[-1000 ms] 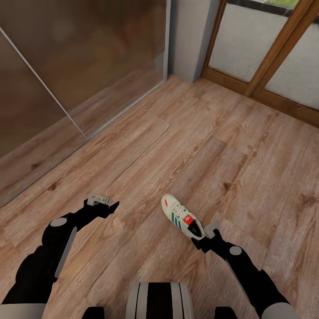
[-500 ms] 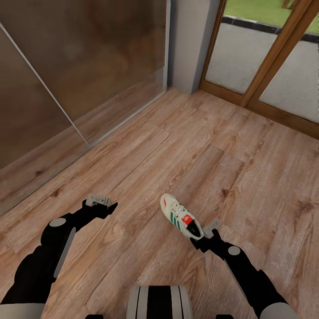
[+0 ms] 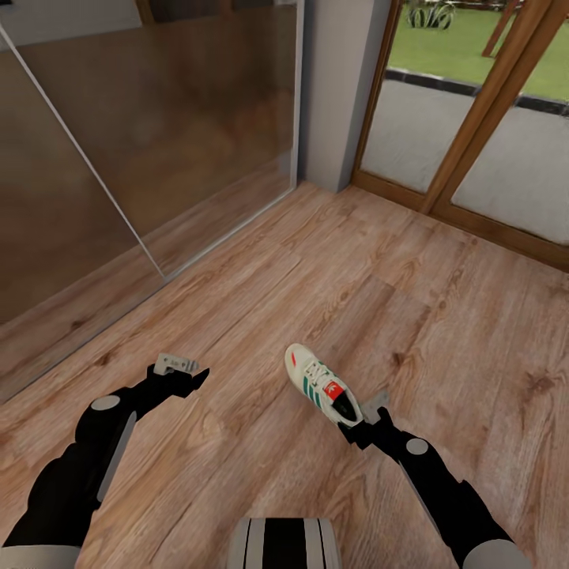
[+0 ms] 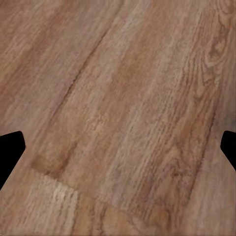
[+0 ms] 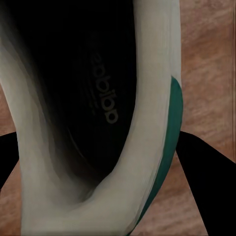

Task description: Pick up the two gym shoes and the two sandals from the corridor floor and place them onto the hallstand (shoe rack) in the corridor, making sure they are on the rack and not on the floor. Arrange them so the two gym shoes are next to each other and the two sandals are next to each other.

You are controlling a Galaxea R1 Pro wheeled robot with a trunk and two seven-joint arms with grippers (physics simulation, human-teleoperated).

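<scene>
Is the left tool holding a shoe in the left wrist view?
No: the left tool is open with bare wood-plank floor between its fingertips, and no shoe there.

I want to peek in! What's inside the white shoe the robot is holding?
Inside the gym shoe is a dark insole with pale printed letters. Farther toward the toe it goes black, so anything deeper is hidden. The right gripper holds the shoe's heel end, over the wooden floor.
</scene>
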